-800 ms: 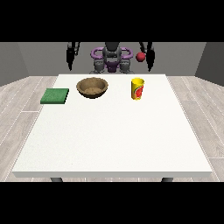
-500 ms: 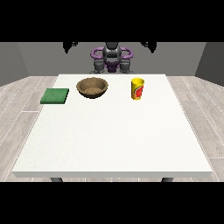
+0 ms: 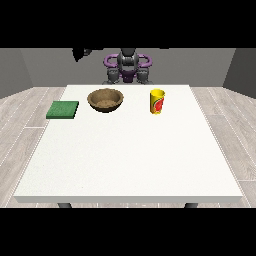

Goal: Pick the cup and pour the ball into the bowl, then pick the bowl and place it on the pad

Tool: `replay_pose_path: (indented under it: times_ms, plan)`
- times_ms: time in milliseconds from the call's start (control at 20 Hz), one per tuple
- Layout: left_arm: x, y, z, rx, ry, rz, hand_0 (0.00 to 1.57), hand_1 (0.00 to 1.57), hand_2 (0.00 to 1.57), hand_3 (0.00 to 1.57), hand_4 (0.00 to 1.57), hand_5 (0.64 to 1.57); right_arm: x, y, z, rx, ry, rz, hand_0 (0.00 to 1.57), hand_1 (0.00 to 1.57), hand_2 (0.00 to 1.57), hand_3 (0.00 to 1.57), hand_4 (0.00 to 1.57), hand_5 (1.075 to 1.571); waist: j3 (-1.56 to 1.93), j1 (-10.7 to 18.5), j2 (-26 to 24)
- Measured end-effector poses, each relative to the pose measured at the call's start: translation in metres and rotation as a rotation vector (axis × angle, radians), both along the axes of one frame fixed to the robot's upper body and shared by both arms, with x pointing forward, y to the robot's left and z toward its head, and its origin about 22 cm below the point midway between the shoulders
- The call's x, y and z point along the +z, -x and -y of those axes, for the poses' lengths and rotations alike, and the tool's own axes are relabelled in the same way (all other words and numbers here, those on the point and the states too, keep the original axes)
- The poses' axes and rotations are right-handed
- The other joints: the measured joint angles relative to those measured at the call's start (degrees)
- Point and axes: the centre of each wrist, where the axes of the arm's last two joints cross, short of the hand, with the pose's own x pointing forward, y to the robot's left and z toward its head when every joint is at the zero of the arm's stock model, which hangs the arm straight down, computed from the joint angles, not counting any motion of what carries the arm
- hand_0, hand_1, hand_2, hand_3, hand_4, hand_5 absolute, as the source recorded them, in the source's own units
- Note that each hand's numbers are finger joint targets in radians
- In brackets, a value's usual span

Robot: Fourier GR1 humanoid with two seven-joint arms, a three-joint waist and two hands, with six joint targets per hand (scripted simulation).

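White table (image 3: 130,160), far edge: green pad (image 3: 63,109); brown bowl (image 3: 105,99), upright, contents unclear; yellow cup (image 3: 157,101), upright, interior hidden. Hand at the view's left (image 3: 80,52) raised; grip indiscernible. Other hand unseen.

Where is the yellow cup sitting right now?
The yellow cup stands upright on the white table, toward the view's right at the far side, beside the wooden bowl.

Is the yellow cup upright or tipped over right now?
Upright: the cup stands on its base on the table, rim up, right of the bowl.
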Motion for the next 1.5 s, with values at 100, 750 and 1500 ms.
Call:
replay_pose_path:
  times_ms: [100,750,1500]
  plan:
    - [0.006,-0.003,0.0,0.001,-0.021,0.043,0.0,0.0,0.0,0.0,0.0,1.437,0.005,-0.006,0.0,0.011,-0.004,0.033,0.0,0.0,0.0,0.0,0.0,1.564,0.02,-0.1,2.4]
    - [0.008,-0.076,-0.042,0.103,-0.178,0.265,0.0,0.0,0.0,0.0,0.0,1.255,0.033,-0.056,0.004,0.125,0.014,0.251,0.0,0.0,0.0,0.0,0.0,1.56,0.05,-4.4,20.6]
    - [-0.051,-0.12,-0.034,0.163,-0.228,0.288,0.0,0.0,0.0,0.0,0.0,1.278,0.019,-0.082,0.048,0.124,0.016,0.275,0.0,0.0,0.0,0.0,0.0,1.562,0.05,-6.4,23.3]
